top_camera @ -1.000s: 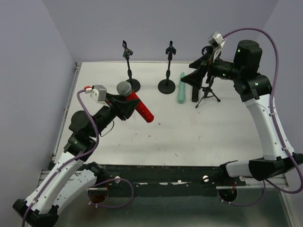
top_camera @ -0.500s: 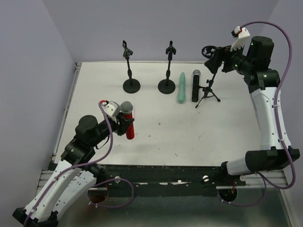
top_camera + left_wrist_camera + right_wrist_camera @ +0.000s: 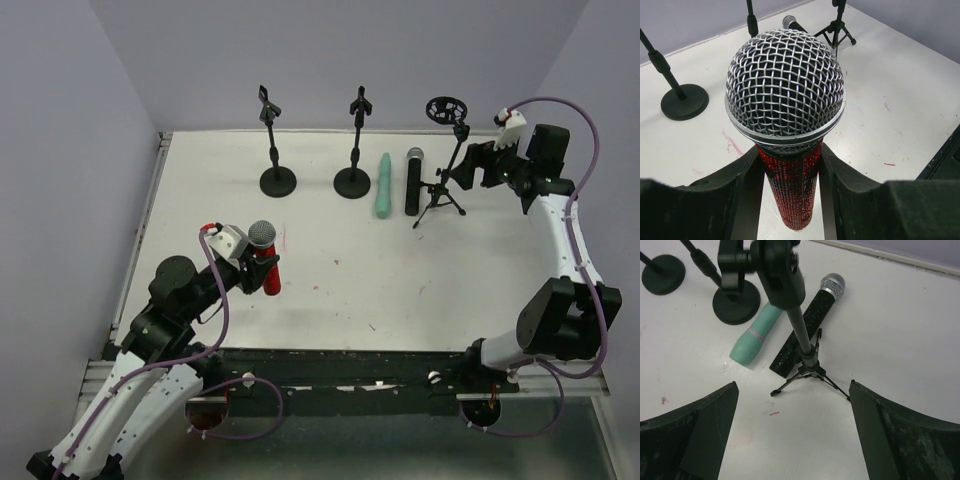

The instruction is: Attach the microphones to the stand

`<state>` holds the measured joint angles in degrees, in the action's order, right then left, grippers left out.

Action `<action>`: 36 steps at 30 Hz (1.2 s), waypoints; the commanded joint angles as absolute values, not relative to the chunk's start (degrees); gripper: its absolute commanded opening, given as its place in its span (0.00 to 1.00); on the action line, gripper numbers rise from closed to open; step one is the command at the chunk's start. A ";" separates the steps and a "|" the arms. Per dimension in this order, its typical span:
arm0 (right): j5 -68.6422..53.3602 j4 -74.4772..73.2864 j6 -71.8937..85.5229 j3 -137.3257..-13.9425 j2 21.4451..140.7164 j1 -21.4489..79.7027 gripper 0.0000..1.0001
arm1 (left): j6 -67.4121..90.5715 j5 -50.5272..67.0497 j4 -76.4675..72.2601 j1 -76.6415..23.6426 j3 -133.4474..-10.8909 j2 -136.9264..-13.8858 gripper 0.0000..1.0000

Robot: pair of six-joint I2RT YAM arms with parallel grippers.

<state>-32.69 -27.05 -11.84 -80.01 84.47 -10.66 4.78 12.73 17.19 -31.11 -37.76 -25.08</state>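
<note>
1. Left pincer (image 3: 258, 272) is squeezing the red microphone (image 3: 261, 236), and I am seeing its two fingers (image 3: 742, 180) pressing on the red body from both sides.
2. I am holding that microphone up above the table (image 3: 400, 290), at the near left, with its silver mesh head on top.
3. My right pincer (image 3: 468, 168) is hanging at the far right with its fingers (image 3: 695, 435) spread wide, and it is holding nothing.
4. It is facing the tripod stand (image 3: 440, 198), which is standing just to its left. The stand is carrying a round ring at its top.
5. The black microphone (image 3: 413, 182) is lying flat on the table right beside the tripod stand, on its left. Its silver head is pointing to the far side.
6. One tripod leg is passing just in front of the near end of the black microphone in the right wrist view. I cannot tell if they are touching.
7. The mint-green microphone (image 3: 383, 186) is lying flat just left of the black one, side by side with it.
8. Two stands with round black feet are standing at the far side. One (image 3: 352, 182) is sitting just left of the green microphone, and the other (image 3: 277, 180) is sitting farther left.
9. Both of those stands are holding empty clips at their tops.
</note>
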 commanded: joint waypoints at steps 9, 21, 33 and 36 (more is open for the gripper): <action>-43.24 16.50 -9.85 -63.37 87.71 -10.72 0.94 | 3.96 14.50 15.82 -30.15 -37.00 -25.57 0.00; -47.29 29.00 -2.99 -59.68 90.70 -10.72 0.52 | 4.13 15.29 15.29 -29.18 -36.74 -26.37 0.00; -47.37 30.24 -4.91 -56.78 88.78 -10.90 0.13 | 4.13 16.08 14.85 -28.57 -36.65 -26.46 0.00; -50.44 25.07 -8.77 -56.16 84.30 -10.99 0.12 | 4.22 16.08 14.77 -28.39 -36.47 -26.11 0.00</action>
<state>-45.63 28.84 -4.58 -57.80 89.43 -10.74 4.49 14.50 17.19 -28.86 -37.01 -26.59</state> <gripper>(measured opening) 0.186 0.490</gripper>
